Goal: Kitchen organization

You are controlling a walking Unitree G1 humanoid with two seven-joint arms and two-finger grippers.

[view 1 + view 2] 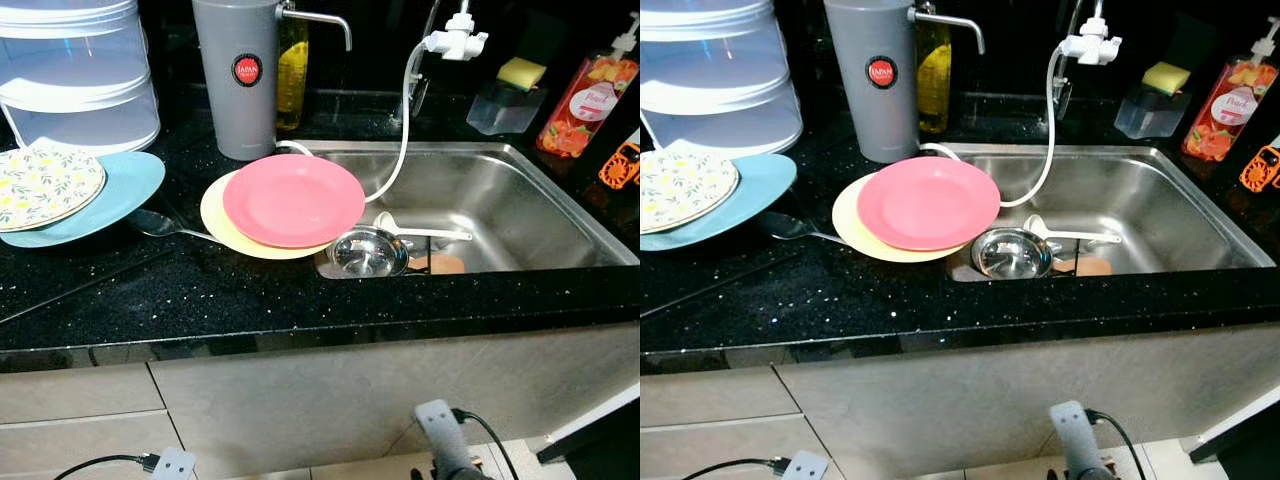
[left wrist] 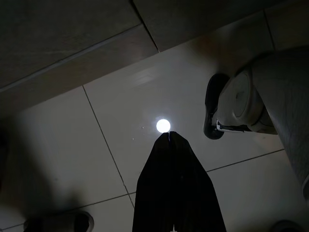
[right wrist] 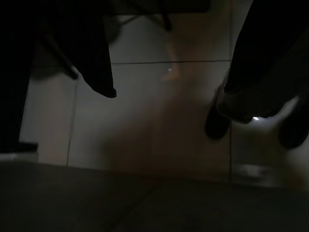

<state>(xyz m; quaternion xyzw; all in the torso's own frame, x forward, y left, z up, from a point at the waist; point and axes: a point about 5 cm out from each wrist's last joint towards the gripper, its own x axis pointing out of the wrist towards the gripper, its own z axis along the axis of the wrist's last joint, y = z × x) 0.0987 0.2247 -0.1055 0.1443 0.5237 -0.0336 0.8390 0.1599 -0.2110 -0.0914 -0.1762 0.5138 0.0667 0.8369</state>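
Plates: pink plate (image 1: 293,199) is lying on a yellow plate (image 1: 222,226), both overhanging the near-left corner of the sink (image 1: 540,215); a patterned plate (image 1: 45,183) is sitting on a blue plate (image 1: 120,190) further left on the black desk (image 1: 200,290).
Sink contents: steel bowl (image 1: 367,251) and a white ladle (image 1: 420,231) are resting in the near corner, just beside the pink plate's rim, with a white hose (image 1: 404,130) curving down from the tap.
Step in hand: robot is standing before the desk, apparently choosing what to tidy first; nothing is being reached for yet.
Doing it well: I'd say the pink and yellow pair is sitting precariously, so an arm should be coming in from the desk side, lifting by the rim and not nudging them toward the bowl.
Left pincer (image 2: 169,137): hanging idle over the tiled floor, fingers pressed together, holding nothing.
Right pincer (image 3: 164,92): hanging low in the shade, fingers spread wide apart, gripping nothing.
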